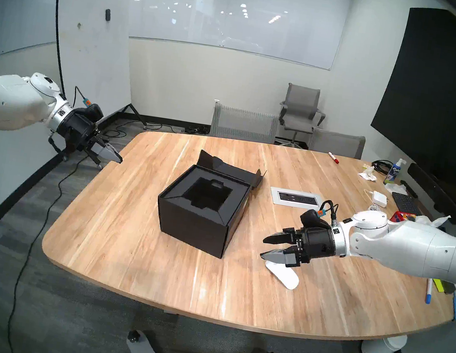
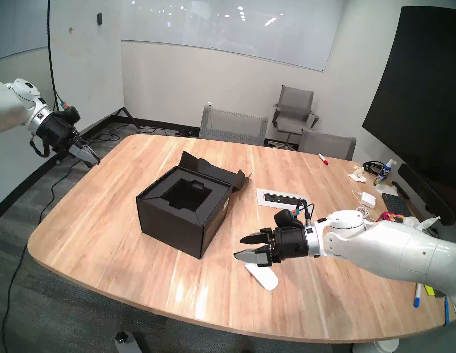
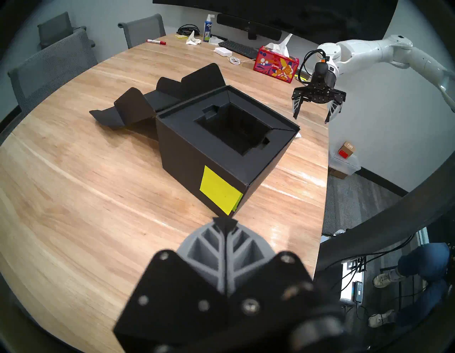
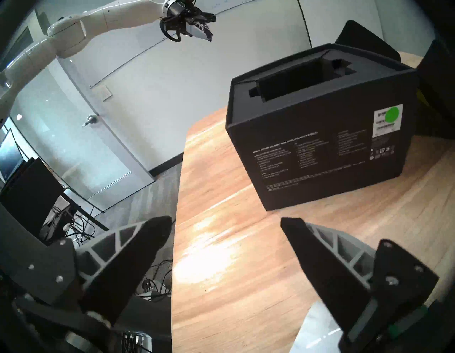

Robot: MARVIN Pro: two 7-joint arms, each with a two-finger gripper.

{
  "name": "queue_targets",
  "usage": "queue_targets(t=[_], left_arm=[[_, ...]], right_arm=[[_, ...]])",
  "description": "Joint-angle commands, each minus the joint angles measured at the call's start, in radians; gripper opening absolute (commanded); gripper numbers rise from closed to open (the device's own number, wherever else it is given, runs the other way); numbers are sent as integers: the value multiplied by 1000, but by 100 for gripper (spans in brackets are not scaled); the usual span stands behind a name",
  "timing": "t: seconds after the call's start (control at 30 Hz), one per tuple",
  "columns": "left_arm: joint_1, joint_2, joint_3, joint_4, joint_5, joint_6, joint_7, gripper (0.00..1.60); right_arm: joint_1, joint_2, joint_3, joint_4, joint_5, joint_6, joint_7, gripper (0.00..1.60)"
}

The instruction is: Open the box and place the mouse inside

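The black box (image 1: pixel 195 226) (image 2: pixel 172 222) (image 3: pixel 197 157) (image 4: pixel 320 157) stands mid-table with its flap lid (image 1: pixel 239 173) folded back behind it, showing a black recessed insert that is empty. A yellow-green sticky note (image 3: pixel 219 192) is on one side. The white mouse (image 1: pixel 284 276) (image 2: pixel 263 277) lies flat on the table to the box's right. My right gripper (image 1: pixel 264 247) (image 2: pixel 241 247) (image 4: pixel 226 221) hovers open well above the mouse, holding nothing. My left gripper (image 1: pixel 119 158) (image 2: pixel 96 161) (image 3: pixel 225 221) is shut and empty, off the table's left edge.
A recessed power outlet plate (image 1: pixel 295 198) sits behind the right gripper. At the table's far right are a white adapter (image 1: pixel 379 199), keyboard (image 1: pixel 405 202), red tissue box (image 3: pixel 275 65), spray bottle (image 1: pixel 394 171) and markers (image 1: pixel 333 157). Chairs (image 1: pixel 243 124) stand behind the table.
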Motion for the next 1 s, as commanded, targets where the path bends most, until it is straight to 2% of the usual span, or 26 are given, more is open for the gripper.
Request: queue_targets(t=[0.0,0.47,0.97], left_arm=[[-23,-1,-1,-1,-9,-1,0,0],[-26,-2,7,-2,-15,-3,0,0],[-30,-4,17,-2,-22,-5,0,0]], right_arm=[[34,80,4,-84,3,50,-64,160],[51,135,-1,-163,-1,194,-188,160],[72,103,1,-163,-22,334,-254,160]])
